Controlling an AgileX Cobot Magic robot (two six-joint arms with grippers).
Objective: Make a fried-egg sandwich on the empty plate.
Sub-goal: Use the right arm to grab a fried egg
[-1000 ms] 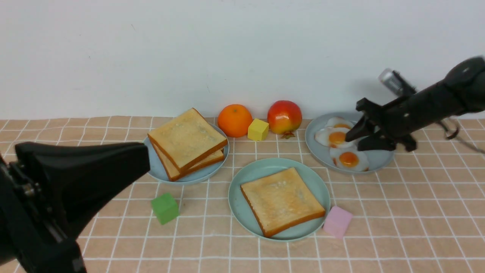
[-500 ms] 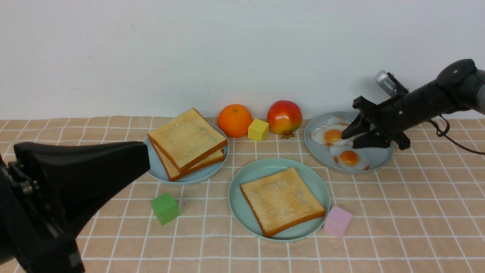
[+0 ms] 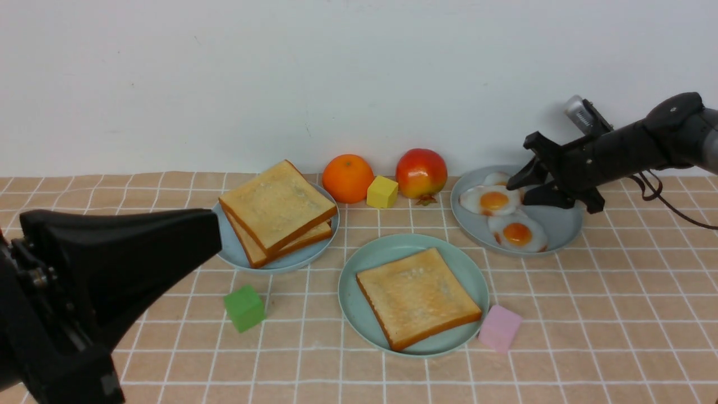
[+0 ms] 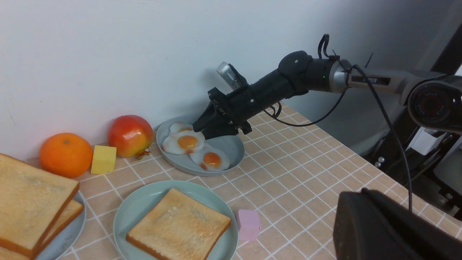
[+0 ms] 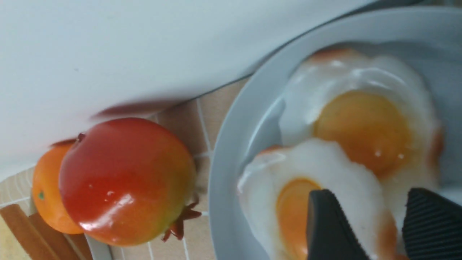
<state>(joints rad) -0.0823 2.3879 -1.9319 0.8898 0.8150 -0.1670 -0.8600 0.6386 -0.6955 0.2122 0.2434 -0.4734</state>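
Fried white eggs with orange yolks [image 3: 494,201] lie on the grey-blue plastic plate [image 3: 570,229] at the far right, just beneath and slightly left of the half-open, empty fingers of the nearer right gripper [image 3: 516,194], while the left gripper's are closed.

In the front view, the right gripper [image 3: 523,192] partly hides the rear egg [image 3: 497,179]. In the right wrist view, both fingers and the grey plate [image 5: 231,151] are cut off by the edge. Contact with the eggs cannot be determined.
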